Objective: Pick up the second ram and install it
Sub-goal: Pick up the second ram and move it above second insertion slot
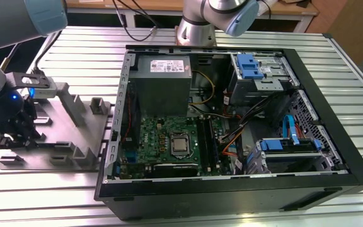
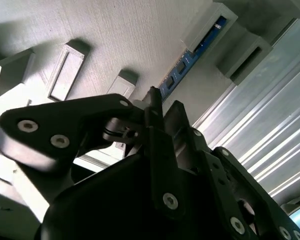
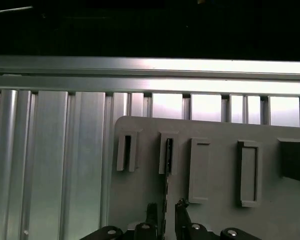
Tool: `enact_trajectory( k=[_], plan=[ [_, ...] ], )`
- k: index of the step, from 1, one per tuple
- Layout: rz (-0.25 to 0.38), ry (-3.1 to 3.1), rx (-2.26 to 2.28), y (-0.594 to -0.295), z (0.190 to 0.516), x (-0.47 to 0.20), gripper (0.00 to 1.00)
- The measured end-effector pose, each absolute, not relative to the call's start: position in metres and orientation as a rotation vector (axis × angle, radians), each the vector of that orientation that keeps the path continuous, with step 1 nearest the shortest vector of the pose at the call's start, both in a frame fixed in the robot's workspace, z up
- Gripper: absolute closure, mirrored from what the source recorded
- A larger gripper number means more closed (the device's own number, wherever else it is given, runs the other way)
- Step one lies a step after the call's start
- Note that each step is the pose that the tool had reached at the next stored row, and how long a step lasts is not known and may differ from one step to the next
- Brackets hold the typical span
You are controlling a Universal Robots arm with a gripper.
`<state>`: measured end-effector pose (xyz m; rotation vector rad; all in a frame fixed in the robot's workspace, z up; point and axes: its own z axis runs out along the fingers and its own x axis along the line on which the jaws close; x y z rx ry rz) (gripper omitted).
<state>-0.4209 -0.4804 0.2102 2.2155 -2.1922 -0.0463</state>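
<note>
The second ram (image 3: 166,187) stands on its edge in the grey fixture plate (image 3: 220,210), one end in a small slotted post (image 3: 168,150). In the second wrist view its blue-green face with black chips (image 2: 190,59) runs from a holder down to my fingers. My gripper (image 3: 165,207) straddles the stick, and its jaws are open with a gap on each side. In the exterior view my gripper (image 1: 8,138) hangs low over the fixture plate (image 1: 74,137), at the exterior view's left of the open computer case. The green motherboard (image 1: 162,137) with its long black slots (image 1: 208,142) lies inside the case.
The black case wall (image 1: 115,118) rises between the fixture and the motherboard. A grey power-supply box (image 1: 162,80), cables and blue drive bays (image 1: 289,144) crowd the case. Upright grey posts (image 1: 74,109) stand on the fixture. A ribbed aluminium table (image 3: 50,165) surrounds everything.
</note>
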Motion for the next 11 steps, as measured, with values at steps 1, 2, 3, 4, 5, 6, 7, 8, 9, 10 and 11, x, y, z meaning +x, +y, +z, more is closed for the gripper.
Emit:
enact_trajectory(
  k=[1, 2, 3, 4, 5, 6, 7, 8, 9, 10, 11],
  plan=[
    [-0.046, -2.192, 2.216, -0.4804, 0.2102, -0.4209, 0.77],
    [-0.046, -2.192, 2.216, -0.4805, 0.2102, -0.4209, 0.7],
    [-0.046, -2.192, 2.216, -0.4805, 0.2096, -0.4209, 0.7],
    [-0.045, -2.189, 2.218, -0.4806, 0.209, -0.421, 0.7],
    [-0.045, -2.183, 2.224, -0.4805, 0.2083, -0.4212, 0.7],
    [-0.045, -2.176, 2.229, -0.4805, 0.2078, -0.4214, 0.7],
    [-0.045, -2.173, 2.233, -0.4805, 0.2071, -0.4222, 0.7],
    [-0.044, -2.17, 2.236, -0.4805, 0.2064, -0.4231, 0.7],
    [-0.044, -2.166, 2.239, -0.4805, 0.2055, -0.4237, 0.7],
    [-0.044, -2.163, 2.242, -0.4805, 0.2046, -0.4242, 0.7],
    [-0.044, -2.16, 2.245, -0.4805, 0.2036, -0.4243, 0.7]
  ],
)
